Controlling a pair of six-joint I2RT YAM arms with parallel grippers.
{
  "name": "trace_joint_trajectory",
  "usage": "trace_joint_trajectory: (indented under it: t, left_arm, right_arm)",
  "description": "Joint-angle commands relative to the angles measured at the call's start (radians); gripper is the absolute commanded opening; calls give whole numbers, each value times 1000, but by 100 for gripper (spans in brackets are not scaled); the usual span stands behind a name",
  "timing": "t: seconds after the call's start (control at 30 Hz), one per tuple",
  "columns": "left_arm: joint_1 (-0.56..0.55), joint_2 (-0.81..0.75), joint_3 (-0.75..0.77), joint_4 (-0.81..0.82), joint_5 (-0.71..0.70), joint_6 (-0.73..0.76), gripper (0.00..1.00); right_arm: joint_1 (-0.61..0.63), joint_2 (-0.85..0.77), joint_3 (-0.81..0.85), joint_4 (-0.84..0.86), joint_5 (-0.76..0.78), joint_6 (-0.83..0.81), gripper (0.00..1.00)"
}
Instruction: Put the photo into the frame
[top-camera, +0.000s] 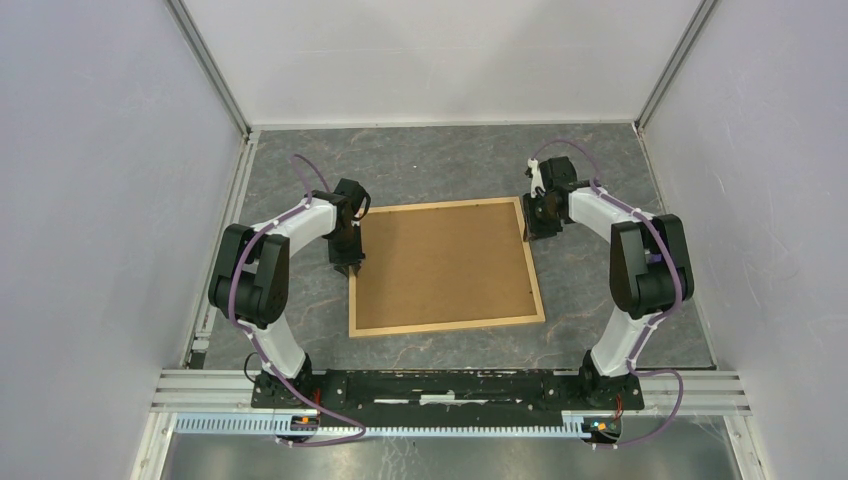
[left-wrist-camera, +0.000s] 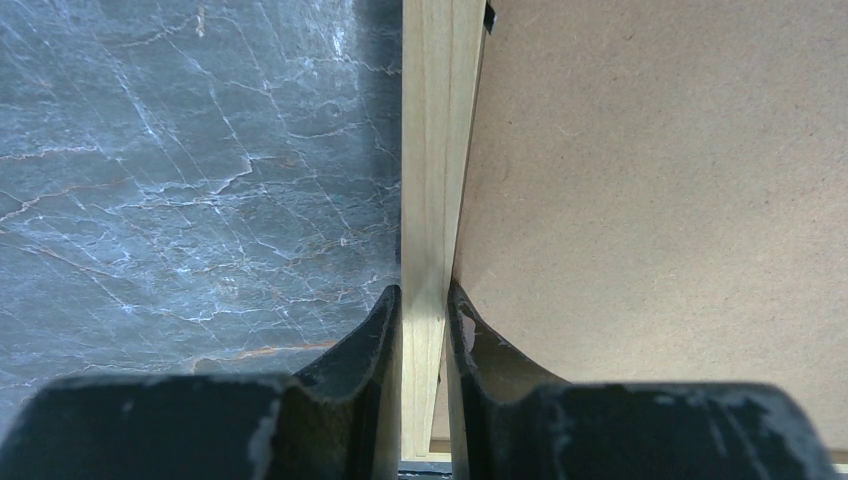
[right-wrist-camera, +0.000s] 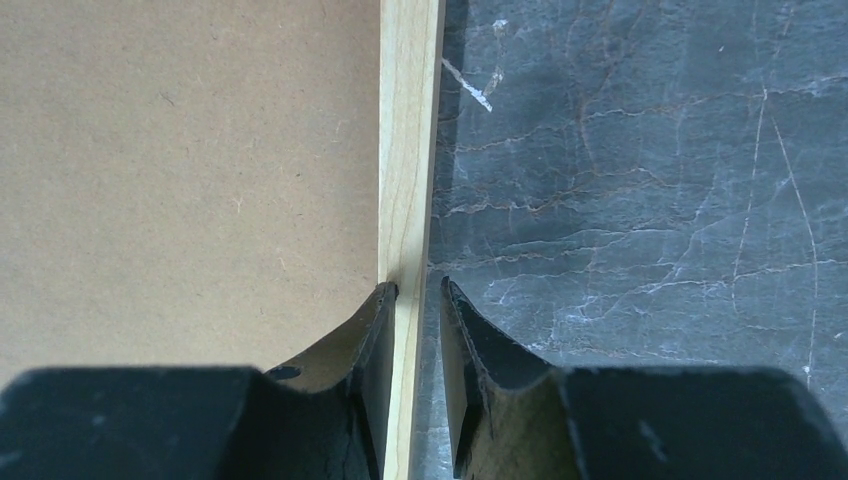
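Note:
The frame (top-camera: 447, 326), thin light-wood strips, lies flat on the table with a plain brown board (top-camera: 440, 262) filling it. The photo is hidden. My left gripper (top-camera: 347, 264) stands over the frame's left side. In the left wrist view both of its fingers press the wood strip (left-wrist-camera: 432, 150), so it is shut on it (left-wrist-camera: 424, 300). My right gripper (top-camera: 538, 230) is at the frame's right side near the far corner. It straddles the strip (right-wrist-camera: 408, 140): the inner finger (right-wrist-camera: 380, 330) touches the wood, the outer finger (right-wrist-camera: 458, 340) stands a little off it.
The table (top-camera: 600, 180) is dark grey marble-patterned stone, bounded by white walls on three sides. A metal rail (top-camera: 450, 385) with both arm bases runs along the near edge.

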Motion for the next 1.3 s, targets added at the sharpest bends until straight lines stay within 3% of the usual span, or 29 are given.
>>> trace_joint_trajectory:
  t: [0.0, 0.8, 1.27]
  left_arm:
    - [-15, 50, -9, 45, -25, 40, 2]
    - [-19, 43, -13, 46, -36, 40, 2]
    - [-21, 45, -12, 45, -39, 40, 2]
  right_arm:
    - [7, 14, 7, 16, 3, -14, 29]
    - [19, -19, -37, 18, 51, -19, 29]
    - [3, -29, -68, 32, -1, -15, 32]
